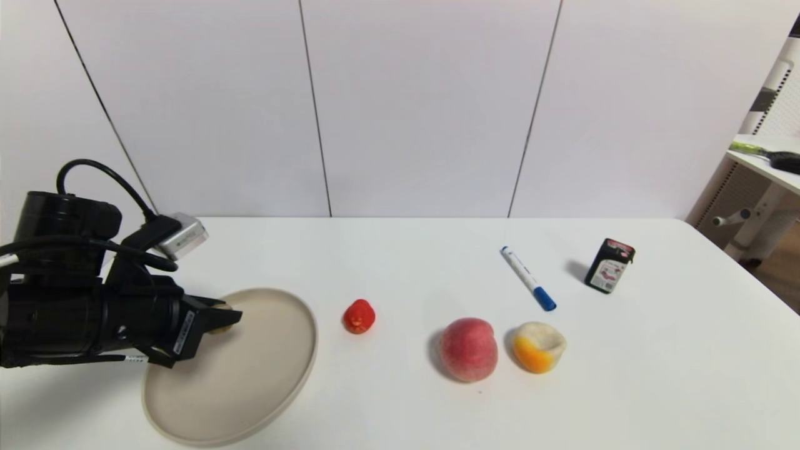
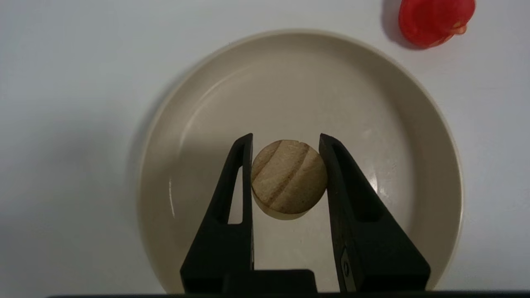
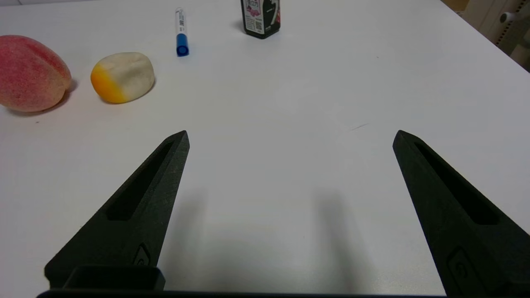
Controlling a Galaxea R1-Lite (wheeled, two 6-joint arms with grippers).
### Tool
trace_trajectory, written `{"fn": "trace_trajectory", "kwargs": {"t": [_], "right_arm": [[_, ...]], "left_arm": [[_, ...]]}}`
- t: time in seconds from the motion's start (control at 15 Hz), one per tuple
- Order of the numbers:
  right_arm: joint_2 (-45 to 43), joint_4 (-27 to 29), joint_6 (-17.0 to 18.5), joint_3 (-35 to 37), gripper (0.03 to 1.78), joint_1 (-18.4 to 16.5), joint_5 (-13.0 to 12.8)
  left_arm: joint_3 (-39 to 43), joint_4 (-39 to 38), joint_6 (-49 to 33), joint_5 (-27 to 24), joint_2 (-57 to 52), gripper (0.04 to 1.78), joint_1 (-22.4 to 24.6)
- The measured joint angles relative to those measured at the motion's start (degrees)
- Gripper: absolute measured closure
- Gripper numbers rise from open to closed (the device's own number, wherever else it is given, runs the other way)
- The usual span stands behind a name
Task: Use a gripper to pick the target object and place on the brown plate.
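Note:
My left gripper (image 2: 285,142) is shut on the target object (image 2: 288,178), a small tan rounded lump with grooves across its top, held between both jaws over the brown plate (image 2: 414,136). In the head view the left gripper (image 1: 225,319) hangs over the plate's (image 1: 262,375) left part, and only a sliver of the lump (image 1: 220,328) shows under the jaws. The lump does not touch the plate. My right gripper (image 3: 290,136) is open and empty over bare table, out of the head view.
A small red toy (image 1: 359,316) sits right of the plate. Farther right lie a peach (image 1: 468,349), an orange-and-cream cut fruit (image 1: 539,347), a blue-capped marker (image 1: 527,277) and a small black box (image 1: 609,265). A side desk (image 1: 765,159) stands at the far right.

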Motion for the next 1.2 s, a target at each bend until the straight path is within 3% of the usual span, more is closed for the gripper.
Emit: {"fn": "trace_trajectory", "kwargs": {"t": [0.33, 0.73, 1.0, 1.2], "right_arm": [[0.0, 0.0, 0.0, 0.0, 0.11, 0.0, 0.0], [0.0, 0.0, 0.0, 0.0, 0.11, 0.0, 0.0], [0.0, 0.0, 0.0, 0.0, 0.11, 0.0, 0.0], [0.0, 0.0, 0.0, 0.0, 0.11, 0.0, 0.0]], "left_arm": [[0.9, 0.0, -0.6, -0.1, 3.2, 1.30, -0.3], [1.2, -0.1, -0.3, -0.1, 3.0, 0.70, -0.5], [-1.4, -2.7, -0.4, 0.2, -0.2, 0.46, -0.2], [-7.6, -1.6, -0.3, 3.5, -7.4, 0.35, 3.1]]}}
